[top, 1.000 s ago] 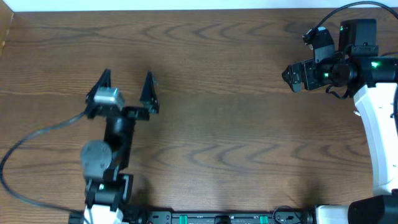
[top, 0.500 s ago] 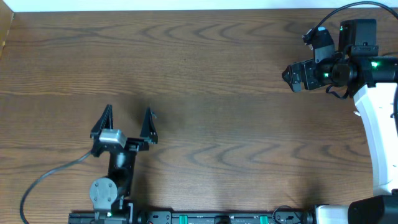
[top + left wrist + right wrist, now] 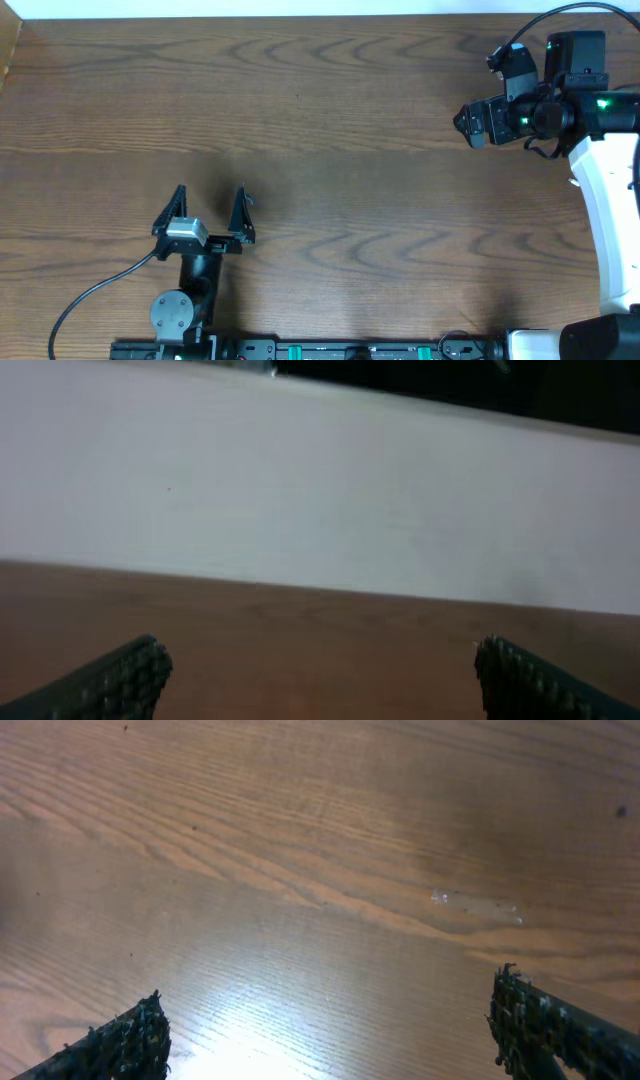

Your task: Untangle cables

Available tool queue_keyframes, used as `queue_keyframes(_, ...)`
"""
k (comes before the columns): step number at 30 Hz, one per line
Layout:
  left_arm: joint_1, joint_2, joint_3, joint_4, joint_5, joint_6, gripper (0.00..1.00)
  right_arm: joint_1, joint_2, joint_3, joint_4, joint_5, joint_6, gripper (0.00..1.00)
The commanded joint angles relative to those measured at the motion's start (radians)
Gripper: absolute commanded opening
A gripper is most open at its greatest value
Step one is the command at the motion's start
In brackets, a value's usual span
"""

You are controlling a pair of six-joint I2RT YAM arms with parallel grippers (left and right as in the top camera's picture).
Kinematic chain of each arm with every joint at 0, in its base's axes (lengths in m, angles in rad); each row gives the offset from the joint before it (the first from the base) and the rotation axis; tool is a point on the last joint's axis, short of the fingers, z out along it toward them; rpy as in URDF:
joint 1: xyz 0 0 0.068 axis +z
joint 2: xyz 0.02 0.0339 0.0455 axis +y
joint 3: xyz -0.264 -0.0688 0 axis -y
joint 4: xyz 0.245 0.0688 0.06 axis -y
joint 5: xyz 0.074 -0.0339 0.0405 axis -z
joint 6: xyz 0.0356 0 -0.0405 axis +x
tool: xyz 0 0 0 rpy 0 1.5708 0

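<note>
Cables are showing in one of the 3 views. The left gripper [image 3: 209, 203] is standing wide open, its jaws spread far apart and gripping nothing above the bare wooden table [image 3: 380, 210]. Its arm is sitting folded back near the front edge, pointing almost level toward the far side. The right gripper [image 3: 325, 1045] is also gaping fully and holding nothing, looking down at the wood. Its arm is reaching along the right edge toward the far corner.
</note>
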Motion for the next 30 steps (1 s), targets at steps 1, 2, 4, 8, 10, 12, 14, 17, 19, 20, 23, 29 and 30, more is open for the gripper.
queue_keyframes(1, 0.005, -0.038, -0.002, -0.078, -0.096, -0.117, 0.98, 0.004, -0.021, 0.013, -0.002, 0.001, -0.012, 0.99)
queue_keyframes(2, 0.005, -0.044, -0.002, -0.104, -0.106, -0.130, 0.98, 0.004, -0.021, 0.013, -0.002, 0.001, -0.012, 0.99)
queue_keyframes(4, 0.005, -0.061, -0.002, -0.152, -0.106, -0.130, 0.98, 0.004, -0.021, 0.013, -0.002, 0.001, -0.012, 0.99)
queue_keyframes(8, 0.006, -0.082, -0.002, -0.246, -0.105, -0.119, 0.98, 0.004, -0.021, 0.013, -0.002, 0.001, -0.012, 0.99)
queue_keyframes(10, 0.006, -0.082, -0.002, -0.279, -0.105, -0.108, 0.98, 0.004, -0.021, 0.013, -0.002, 0.001, -0.012, 0.99)
queue_keyframes(12, 0.006, -0.082, -0.002, -0.311, -0.104, -0.089, 0.98, 0.004, -0.021, 0.013, -0.002, 0.001, -0.012, 0.99)
queue_keyframes(14, 0.006, -0.082, -0.002, -0.348, -0.104, -0.062, 0.98, 0.004, -0.021, 0.013, -0.002, 0.001, -0.012, 0.99)
queue_keyframes(17, 0.006, -0.082, -0.002, -0.379, -0.093, -0.011, 0.98, 0.004, -0.021, 0.013, -0.002, 0.001, -0.012, 0.99)
queue_keyframes(19, 0.006, -0.082, -0.002, -0.379, -0.093, 0.016, 0.98, 0.004, -0.021, 0.013, -0.002, 0.001, -0.012, 0.99)
queue_keyframes(20, 0.006, -0.082, -0.002, -0.380, -0.093, 0.030, 0.98, 0.004, -0.021, 0.013, -0.002, 0.001, -0.012, 0.99)
queue_keyframes(23, 0.006, -0.082, -0.002, -0.380, -0.093, 0.051, 0.98, 0.004, -0.021, 0.013, -0.002, 0.001, -0.012, 0.99)
queue_keyframes(29, 0.006, -0.082, -0.002, -0.380, -0.086, 0.051, 0.98, 0.004, -0.021, 0.013, -0.002, 0.001, -0.012, 0.99)
queue_keyframes(30, 0.006, -0.082, -0.002, -0.380, -0.085, 0.051, 0.98, 0.004, -0.021, 0.013, -0.002, 0.001, -0.012, 0.99)
